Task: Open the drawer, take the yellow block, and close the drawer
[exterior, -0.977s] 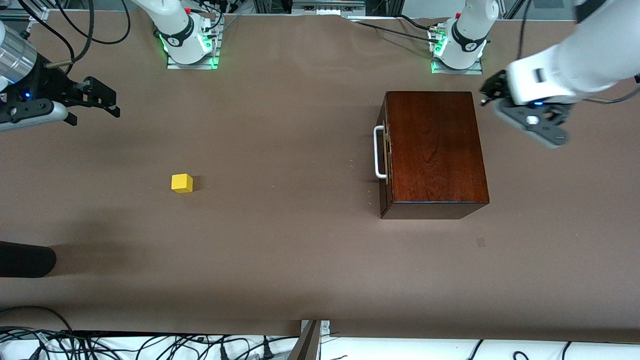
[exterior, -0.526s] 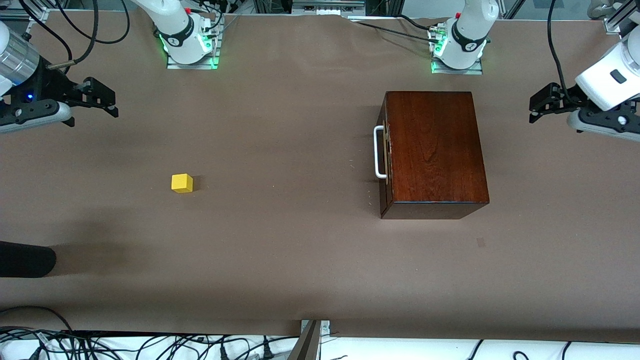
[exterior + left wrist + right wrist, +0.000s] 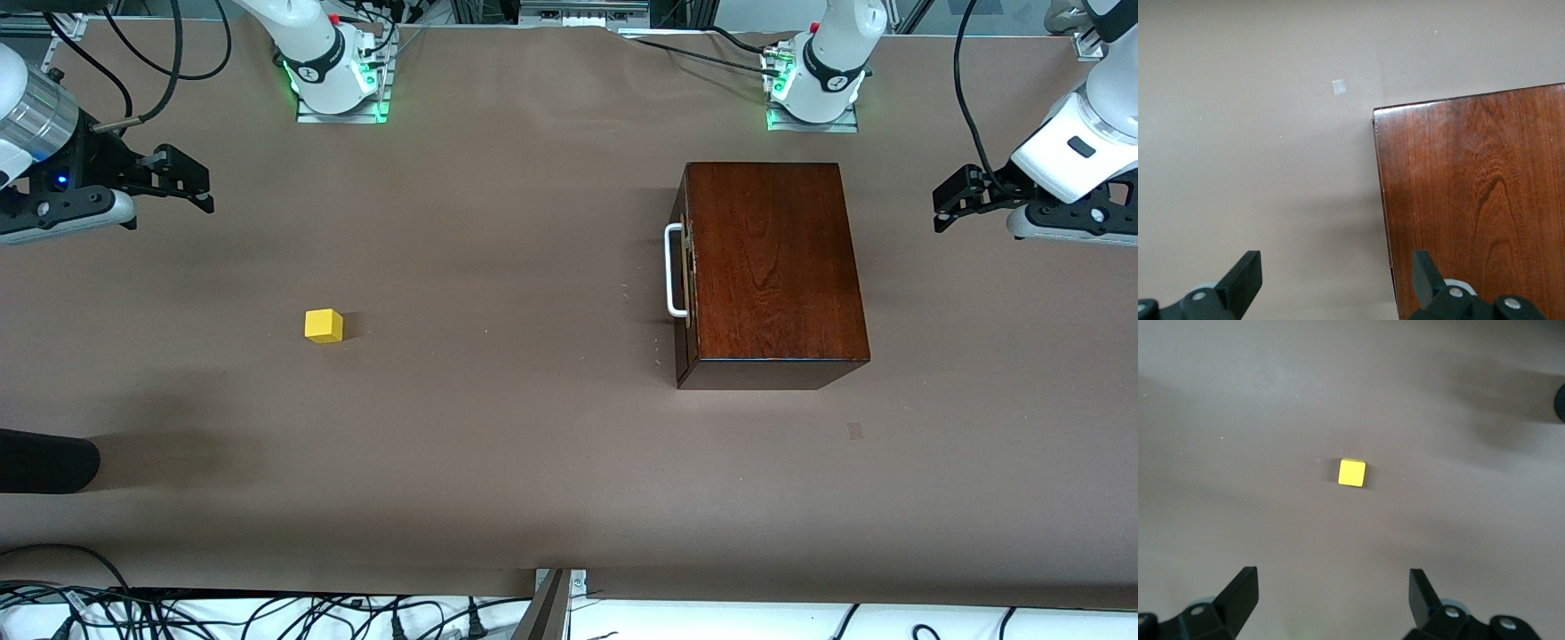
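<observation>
the drawer is pushed fully into the box, its white handle on the face turned toward the right arm's end of the table. the box sits on the table toward the left arm's end, at about 3 o'clock from the table's middle in the front view. the block lies alone on the bare table toward the right arm's end, at about 9 o'clock from the box and well apart from it, slightly nearer the front camera than the handle.

the right gripper hangs in the air over the table's edge at the right arm's end, at about 11 o'clock from the block, fingers spread wide and holding nothing; its wrist view shows the block on the table between and ahead of them.

the left gripper hangs over the table at about 3 o'clock from the box, clear of it, fingers spread and empty; its wrist view shows a corner of the box top.
</observation>
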`<state>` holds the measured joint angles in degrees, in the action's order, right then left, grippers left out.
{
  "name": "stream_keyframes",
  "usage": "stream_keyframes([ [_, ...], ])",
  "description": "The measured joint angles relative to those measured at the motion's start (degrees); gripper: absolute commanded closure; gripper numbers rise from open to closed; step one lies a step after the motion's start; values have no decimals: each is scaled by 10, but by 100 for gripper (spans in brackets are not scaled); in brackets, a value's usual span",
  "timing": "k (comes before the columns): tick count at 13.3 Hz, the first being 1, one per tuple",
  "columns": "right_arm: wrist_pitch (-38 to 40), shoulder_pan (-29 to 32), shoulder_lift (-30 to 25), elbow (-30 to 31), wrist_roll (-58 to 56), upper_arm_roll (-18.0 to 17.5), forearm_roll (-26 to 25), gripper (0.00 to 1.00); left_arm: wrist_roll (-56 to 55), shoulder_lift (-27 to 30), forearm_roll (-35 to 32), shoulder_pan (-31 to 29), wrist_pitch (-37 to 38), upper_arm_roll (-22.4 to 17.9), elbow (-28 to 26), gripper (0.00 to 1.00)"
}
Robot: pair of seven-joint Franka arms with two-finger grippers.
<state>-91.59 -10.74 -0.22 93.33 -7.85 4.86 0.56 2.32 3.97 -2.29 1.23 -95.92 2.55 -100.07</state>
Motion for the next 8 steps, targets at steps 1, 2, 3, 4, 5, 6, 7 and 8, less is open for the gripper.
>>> stream_keyframes([
  [1, 0, 0, 1, 0, 1, -2, -4, 0, 0, 2, 0, 2, 9, 2, 0, 0],
  [2, 0, -1, 2, 0, 1, -4, -9, 0, 0, 4, 0, 5, 14, 5, 0, 0],
  [3, 0, -2, 3, 0, 1, -4, -13, 0, 0, 5, 0, 6, 17, 6, 0, 0],
  [4, 0, -2, 3, -1, 1, -4, -16, 0, 0, 5, 0, 7, 18, 7, 0, 0],
  [5, -1, -3, 3, -1, 1, -4, -17, 0, 0, 5, 0, 6, 18, 6, 0, 0],
  [6, -2, -3, 4, -1, 1, -4, -18, 0, 0, 5, 0, 6, 18, 6, 0, 0],
  [7, -4, -3, 6, -1, 1, -4, -18, 0, 0, 5, 0, 6, 18, 6, 0, 0],
  [8, -5, -3, 7, -2, 2, -4, -18, 0, 0, 5, 0, 6, 18, 6, 0, 0],
])
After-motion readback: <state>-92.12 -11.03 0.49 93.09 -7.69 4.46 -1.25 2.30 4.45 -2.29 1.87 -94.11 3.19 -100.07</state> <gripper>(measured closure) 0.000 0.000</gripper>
